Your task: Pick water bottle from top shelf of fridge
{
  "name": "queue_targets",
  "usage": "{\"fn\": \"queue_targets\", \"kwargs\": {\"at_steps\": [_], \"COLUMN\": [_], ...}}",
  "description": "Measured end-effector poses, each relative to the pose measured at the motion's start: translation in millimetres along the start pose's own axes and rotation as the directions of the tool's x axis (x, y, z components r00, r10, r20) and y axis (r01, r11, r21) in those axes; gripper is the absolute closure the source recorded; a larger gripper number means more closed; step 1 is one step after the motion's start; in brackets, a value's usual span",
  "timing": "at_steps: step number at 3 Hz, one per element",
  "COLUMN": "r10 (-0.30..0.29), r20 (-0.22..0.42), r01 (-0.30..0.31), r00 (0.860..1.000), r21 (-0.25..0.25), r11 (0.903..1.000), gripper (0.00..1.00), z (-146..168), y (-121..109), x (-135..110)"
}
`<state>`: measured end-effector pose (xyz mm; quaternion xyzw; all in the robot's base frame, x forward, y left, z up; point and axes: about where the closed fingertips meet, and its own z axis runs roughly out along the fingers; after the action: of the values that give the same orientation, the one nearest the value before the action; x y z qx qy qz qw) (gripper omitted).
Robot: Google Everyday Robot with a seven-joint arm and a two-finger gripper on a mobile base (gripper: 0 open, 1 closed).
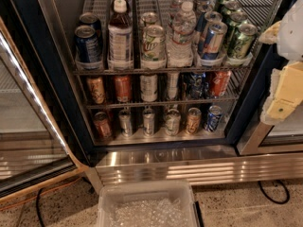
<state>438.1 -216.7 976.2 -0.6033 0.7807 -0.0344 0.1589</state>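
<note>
The bottle (182, 34) stands upright on the top shelf (97, 72), well left of the tool (284, 92); the tool is wide open.

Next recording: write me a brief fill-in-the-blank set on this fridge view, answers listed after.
The water bottle stands on the ___ shelf of the fridge. The bottle's cap is ___. The hand is at the ___ edge of the view, outside the fridge. The glass door stands ___.
Answers: top, white, right, open.
</note>
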Motion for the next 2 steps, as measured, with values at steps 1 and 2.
{"fn": "queue_targets", "kwargs": {"at_steps": [1, 2], "r10": [0.000, 0.038], "r20": [0.000, 0.064], "r01": [0.000, -0.039], "r00": [1.000, 0.997], "r21": [0.000, 0.015], "r11": [1.0000, 0.9991], "gripper": [0.00, 0.00], "z": [0.1, 10.0], "y": [0.0, -6.4], "x": [0.0, -6.6]}}
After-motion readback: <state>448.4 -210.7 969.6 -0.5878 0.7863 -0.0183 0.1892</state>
